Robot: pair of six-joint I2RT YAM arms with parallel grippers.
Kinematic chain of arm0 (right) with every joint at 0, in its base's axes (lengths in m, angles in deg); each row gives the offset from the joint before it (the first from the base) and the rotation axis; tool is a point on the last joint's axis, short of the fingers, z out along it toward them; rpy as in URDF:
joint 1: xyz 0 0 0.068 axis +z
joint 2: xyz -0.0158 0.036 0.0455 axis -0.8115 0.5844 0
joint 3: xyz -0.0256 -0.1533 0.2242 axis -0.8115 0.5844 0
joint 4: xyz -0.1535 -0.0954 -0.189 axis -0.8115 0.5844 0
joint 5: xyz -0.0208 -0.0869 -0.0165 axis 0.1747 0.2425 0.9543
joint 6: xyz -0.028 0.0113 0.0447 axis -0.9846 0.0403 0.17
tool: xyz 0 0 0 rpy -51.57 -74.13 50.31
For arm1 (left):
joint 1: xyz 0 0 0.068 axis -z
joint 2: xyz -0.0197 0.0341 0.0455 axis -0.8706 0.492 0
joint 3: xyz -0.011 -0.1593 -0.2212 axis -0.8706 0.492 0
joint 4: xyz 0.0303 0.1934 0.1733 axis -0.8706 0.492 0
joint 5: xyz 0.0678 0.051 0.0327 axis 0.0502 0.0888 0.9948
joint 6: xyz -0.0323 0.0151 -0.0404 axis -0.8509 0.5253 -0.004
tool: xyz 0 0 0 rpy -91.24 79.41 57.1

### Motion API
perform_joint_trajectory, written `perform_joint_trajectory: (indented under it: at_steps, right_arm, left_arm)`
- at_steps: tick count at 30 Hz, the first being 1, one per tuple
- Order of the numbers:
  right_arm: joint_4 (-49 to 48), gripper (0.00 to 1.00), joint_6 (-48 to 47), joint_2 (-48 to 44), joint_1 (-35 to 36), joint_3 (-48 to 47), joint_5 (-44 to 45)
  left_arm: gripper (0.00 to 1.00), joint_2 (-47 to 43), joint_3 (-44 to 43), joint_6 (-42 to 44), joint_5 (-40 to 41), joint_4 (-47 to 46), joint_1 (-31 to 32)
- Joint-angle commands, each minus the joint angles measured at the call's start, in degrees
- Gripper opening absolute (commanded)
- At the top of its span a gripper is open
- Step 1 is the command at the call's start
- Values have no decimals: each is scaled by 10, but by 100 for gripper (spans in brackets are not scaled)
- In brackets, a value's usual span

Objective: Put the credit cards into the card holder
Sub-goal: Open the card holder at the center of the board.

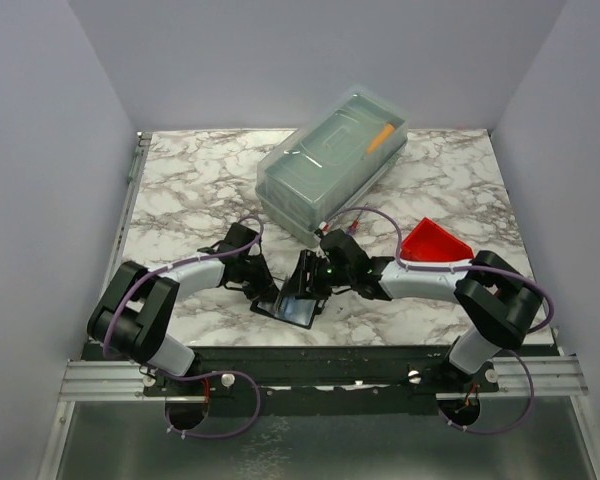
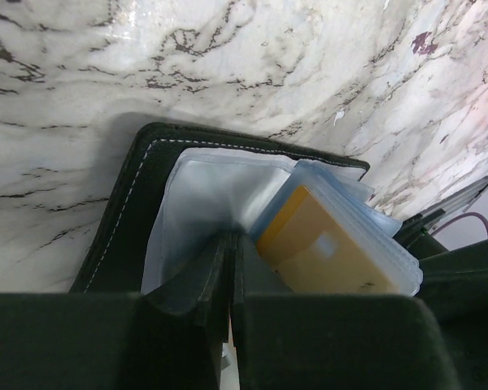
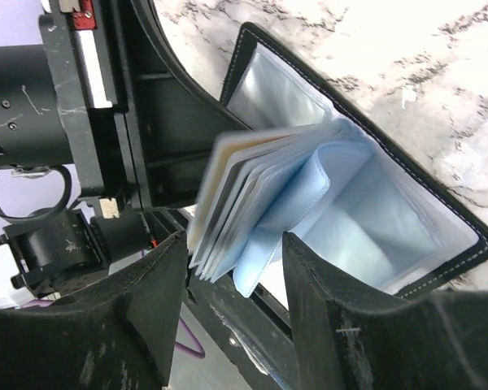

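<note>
A grey-veined marble table is enclosed by pale lilac walls. The left gripper is clamped shut on the opened card holder. A tan credit card is tucked just right of its jaws. The clear sleeves are fanned between the parted jaws of the right gripper.

Left arm and right arm: pale grey link shells, chunky black joint housings, purple cables looping along them, matte black fingers
</note>
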Motion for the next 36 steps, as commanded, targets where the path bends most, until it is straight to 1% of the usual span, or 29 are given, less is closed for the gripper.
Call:
perform_joint_trajectory:
  at_steps: [1, 8, 12, 20, 23, 26, 29, 33, 36]
  right_arm:
    - [-2, 54, -17, 21, 3, -20, -12]
    - [-29, 55, -5, 33, 3, -7, -15]
    - [-68, 64, 0, 26, 3, 11, -22]
    - [-116, 68, 6, 16, 3, 30, -27]
    - [-123, 67, 7, 12, 3, 35, -28]
    - [-130, 63, 8, 1, 3, 45, -23]
    - [-128, 62, 8, -3, 3, 49, -19]
    - [-138, 62, 6, -4, 3, 54, -26]
    - [-147, 62, 5, -11, 3, 60, -27]
  left_arm:
    - [8, 7, 33, 9, 42, 17, 5]
    - [9, -2, 42, 7, 41, 18, -2]
    - [9, 2, 44, 8, 40, 17, -2]
    - [9, -4, 47, 8, 37, 16, -2]
    - [16, -13, 47, 7, 33, 16, -3]
    - [24, -23, 48, 7, 24, 16, -9]
    - [32, -29, 49, 3, 14, 20, -18]
    - [34, -42, 46, -6, 3, 31, -30]
    - [41, -49, 39, -9, -5, 45, -42]
